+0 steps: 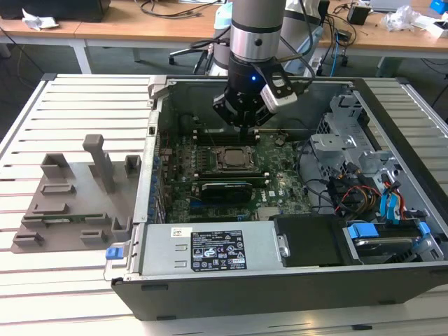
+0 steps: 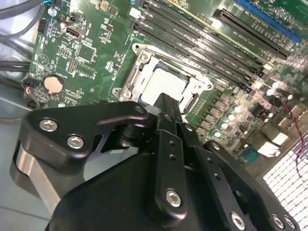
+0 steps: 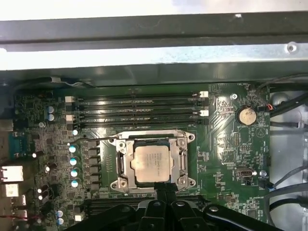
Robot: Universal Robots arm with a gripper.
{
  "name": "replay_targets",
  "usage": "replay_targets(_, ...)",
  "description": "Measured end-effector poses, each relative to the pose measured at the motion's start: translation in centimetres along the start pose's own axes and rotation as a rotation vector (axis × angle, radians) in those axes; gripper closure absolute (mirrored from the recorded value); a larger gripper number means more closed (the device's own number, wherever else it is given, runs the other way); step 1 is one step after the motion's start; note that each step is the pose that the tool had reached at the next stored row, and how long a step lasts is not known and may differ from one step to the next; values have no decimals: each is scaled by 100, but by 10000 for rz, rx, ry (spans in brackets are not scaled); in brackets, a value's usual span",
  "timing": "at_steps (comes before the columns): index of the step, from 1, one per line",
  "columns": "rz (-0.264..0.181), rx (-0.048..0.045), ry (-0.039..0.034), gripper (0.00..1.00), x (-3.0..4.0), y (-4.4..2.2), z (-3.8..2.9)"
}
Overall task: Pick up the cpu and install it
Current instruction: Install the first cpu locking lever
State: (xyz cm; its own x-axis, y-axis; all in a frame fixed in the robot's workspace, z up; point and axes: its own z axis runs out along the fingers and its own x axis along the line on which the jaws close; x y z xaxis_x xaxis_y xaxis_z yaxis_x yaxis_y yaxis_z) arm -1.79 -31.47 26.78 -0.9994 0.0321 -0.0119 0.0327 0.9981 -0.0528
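- Computer case (image 1: 294, 280) lies open on a slatted table (image 1: 70, 105), with a grey plastic tray (image 1: 70, 199) beside it toward the exterior view's left.
- Green motherboard (image 3: 226, 139) covers part of the case floor.
- Robot arm (image 1: 256, 28) reaches down into the case, its gripper (image 1: 243, 127) poised just above the socket frame (image 3: 151, 163), fingers pressed together, holding nothing.
- Silvery cpu (image 3: 152, 164) sits flat inside the socket frame, seen in both wrist views (image 2: 161, 83).
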Motion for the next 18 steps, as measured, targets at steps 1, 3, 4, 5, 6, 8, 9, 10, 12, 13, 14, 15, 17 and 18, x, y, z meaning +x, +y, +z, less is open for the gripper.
replay_targets(1,-125,-1,-6,89,0,0,0)
replay_targets(3,-281,-3,-15,89,0,0,0)
replay_targets(4,-429,-5,-23,89,0,0,0)
replay_targets(5,-577,-6,-30,89,0,0,0)
replay_targets(6,-714,-8,-38,89,0,0,0)
replay_targets(8,-1005,-11,-53,89,0,0,0)
replay_targets(9,-1125,-13,-59,89,0,0,0)
replay_targets(10,-1144,-22,-59,89,0,0,-1)
replay_targets(12,-1144,-24,-60,89,5,0,0)
replay_targets(13,-1144,-24,-61,89,33,-1,0)
replay_targets(14,-1147,-22,-60,89,76,-3,-1)
replay_targets(15,-1145,-23,-60,89,104,-3,-1)
replay_targets(17,-1145,-23,-60,89,155,0,-2)
replay_targets(18,-1146,-23,-60,89,173,4,-2)
